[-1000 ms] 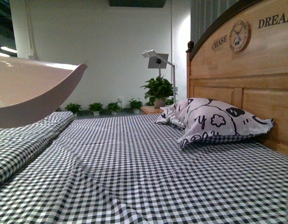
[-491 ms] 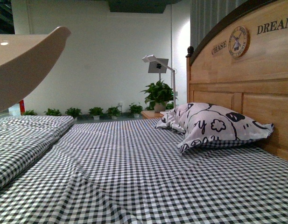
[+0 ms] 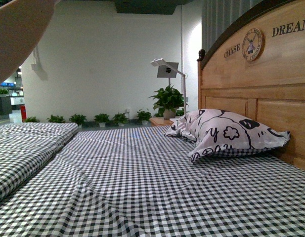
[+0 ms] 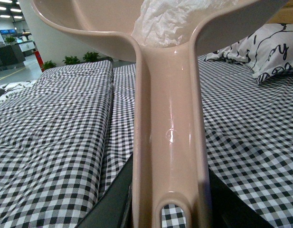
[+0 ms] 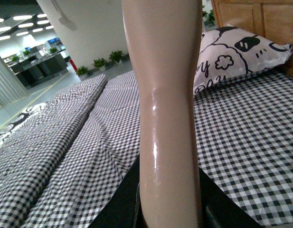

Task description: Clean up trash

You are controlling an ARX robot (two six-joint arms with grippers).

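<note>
My left gripper [image 4: 169,209] is shut on the handle of the beige dustpan [image 4: 167,95], held high above the bed. The trash, a crumpled white paper wad [image 4: 172,21], lies in the pan where the handle begins. In the front view only the pan's underside [image 3: 16,34] shows at the top left corner. My right gripper [image 5: 169,209] is shut on the beige brush handle [image 5: 165,85], which stands up through the right wrist view; the brush head is out of view. Neither arm shows in the front view.
The bed is covered by a black-and-white checked sheet [image 3: 142,187]. A patterned pillow [image 3: 226,131] leans by the wooden headboard [image 3: 261,74] at right. A folded checked quilt [image 3: 23,148] lies along the left. A white lamp [image 3: 167,66] and potted plants [image 3: 167,98] stand beyond.
The dustpan has risen in the front view, from mid-left up into the top left corner. The bed and pillow have not moved.
</note>
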